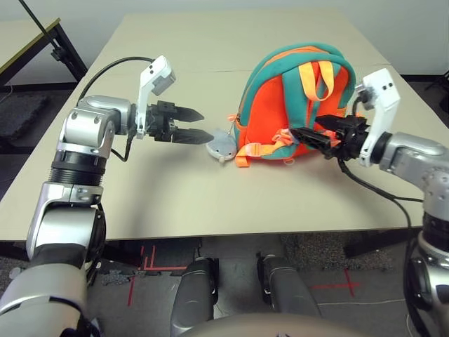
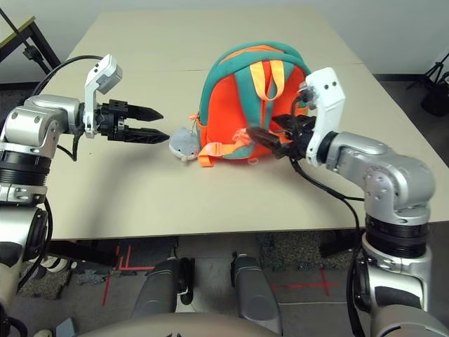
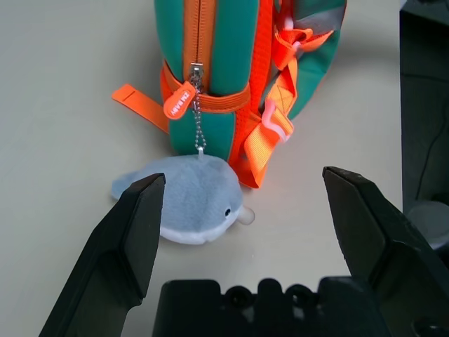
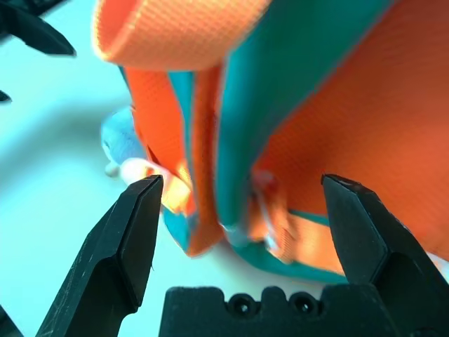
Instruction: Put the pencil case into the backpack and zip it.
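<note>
Backpack (image 1: 295,105) upright on worktop (image 1: 210,56), flanked by both pincers, each with fingers apart and empty.

Head views: left pincer (image 1: 195,124) beside it past plush toy (image 1: 223,146); right pincer (image 1: 309,137) nearer, by straps.
Wrist views: soft orange fabric, teal trim, zip (image 3: 198,35) vertical, apparently shut.

Robotics lab or test room — plain beige table (image 1: 210,189), red tape marks (image 1: 151,263) on carpeted floor
</note>
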Robot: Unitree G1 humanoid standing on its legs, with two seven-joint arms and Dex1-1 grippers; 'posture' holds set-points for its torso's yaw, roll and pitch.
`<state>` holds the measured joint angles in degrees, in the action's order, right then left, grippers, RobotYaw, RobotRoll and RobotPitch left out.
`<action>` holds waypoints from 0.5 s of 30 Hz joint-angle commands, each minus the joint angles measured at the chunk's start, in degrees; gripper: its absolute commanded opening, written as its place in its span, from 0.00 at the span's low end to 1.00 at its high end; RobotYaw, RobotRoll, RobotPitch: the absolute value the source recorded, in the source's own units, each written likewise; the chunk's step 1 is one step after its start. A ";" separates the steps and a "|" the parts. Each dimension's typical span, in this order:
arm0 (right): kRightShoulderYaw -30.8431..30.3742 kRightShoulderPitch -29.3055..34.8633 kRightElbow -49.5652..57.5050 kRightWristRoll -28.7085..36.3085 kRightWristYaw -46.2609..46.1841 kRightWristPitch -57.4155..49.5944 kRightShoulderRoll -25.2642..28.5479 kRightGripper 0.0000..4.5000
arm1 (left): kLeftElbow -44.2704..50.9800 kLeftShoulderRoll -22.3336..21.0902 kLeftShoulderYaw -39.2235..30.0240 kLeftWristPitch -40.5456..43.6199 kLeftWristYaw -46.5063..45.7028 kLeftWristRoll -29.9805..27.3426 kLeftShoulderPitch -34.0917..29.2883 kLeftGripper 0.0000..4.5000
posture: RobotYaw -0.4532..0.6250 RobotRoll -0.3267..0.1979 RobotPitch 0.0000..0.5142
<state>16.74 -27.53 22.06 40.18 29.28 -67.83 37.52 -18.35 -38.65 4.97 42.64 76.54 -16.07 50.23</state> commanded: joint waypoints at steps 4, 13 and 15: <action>4.73 4.09 -3.76 -2.00 -1.31 3.88 2.13 0.99 | 1.10 -1.50 -4.61 0.21 -4.42 -2.36 -3.84 1.00 | 0.24 0.62 0.24; 8.10 8.75 -15.78 -11.52 -8.72 21.06 -2.80 0.99 | 2.81 4.56 -20.22 -8.22 -19.33 -7.83 -14.78 1.00 | 0.27 0.62 0.26; 8.71 8.90 -18.95 -12.78 -9.70 25.72 -4.45 0.99 | 3.60 6.04 -21.95 -10.48 -22.09 -8.24 -17.32 1.00 | 0.28 0.62 0.26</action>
<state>23.74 -19.24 5.68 28.93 20.63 -45.78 33.89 -16.00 -33.33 -15.16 33.99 56.80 -23.52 34.57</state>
